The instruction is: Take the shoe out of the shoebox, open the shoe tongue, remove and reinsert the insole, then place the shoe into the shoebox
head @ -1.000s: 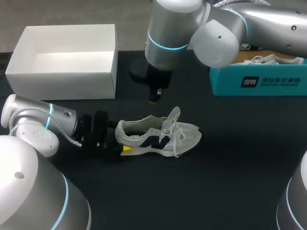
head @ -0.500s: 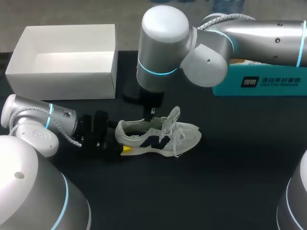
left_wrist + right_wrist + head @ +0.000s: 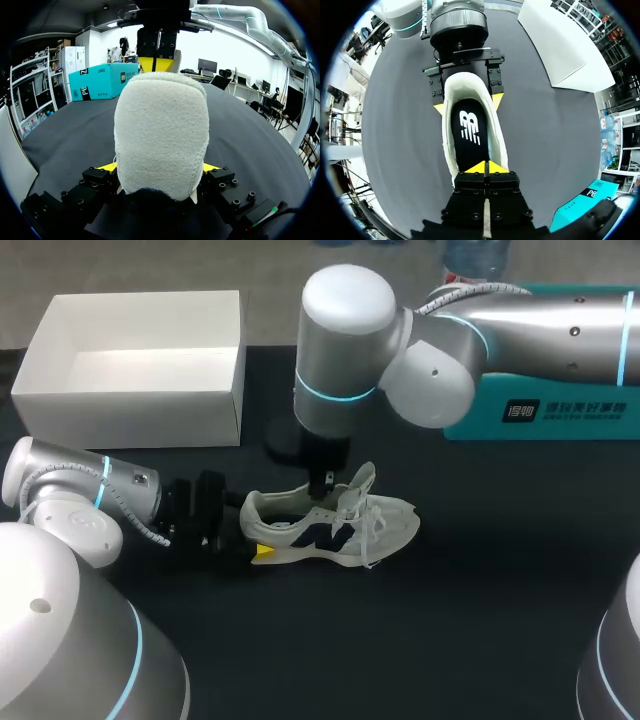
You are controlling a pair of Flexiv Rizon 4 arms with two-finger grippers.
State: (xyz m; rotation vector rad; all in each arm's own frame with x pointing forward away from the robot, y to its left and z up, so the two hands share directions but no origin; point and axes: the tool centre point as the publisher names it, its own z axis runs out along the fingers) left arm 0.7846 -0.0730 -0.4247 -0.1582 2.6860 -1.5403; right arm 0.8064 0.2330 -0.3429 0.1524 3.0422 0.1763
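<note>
The white and navy shoe (image 3: 335, 522) stands upright on the black table, toe to the right. My left gripper (image 3: 252, 530) is shut on the shoe's heel (image 3: 160, 135), with one yellow fingertip (image 3: 107, 166) on each side of it. My right gripper (image 3: 485, 167) is shut, its yellow tips pressed together just over the black insole (image 3: 469, 130) inside the shoe's opening. Nothing shows between them. In the head view the right gripper (image 3: 326, 483) hangs at the shoe's collar beside the raised tongue (image 3: 362, 480).
The open white shoebox (image 3: 130, 410) stands at the back left. A teal box (image 3: 560, 410) sits at the back right behind my right arm. Bare black table lies in front of the shoe.
My right arm has swung left and come down from behind the shoe, so its shut gripper is now at the shoe's opening. The left gripper and the shoe have stayed put.
</note>
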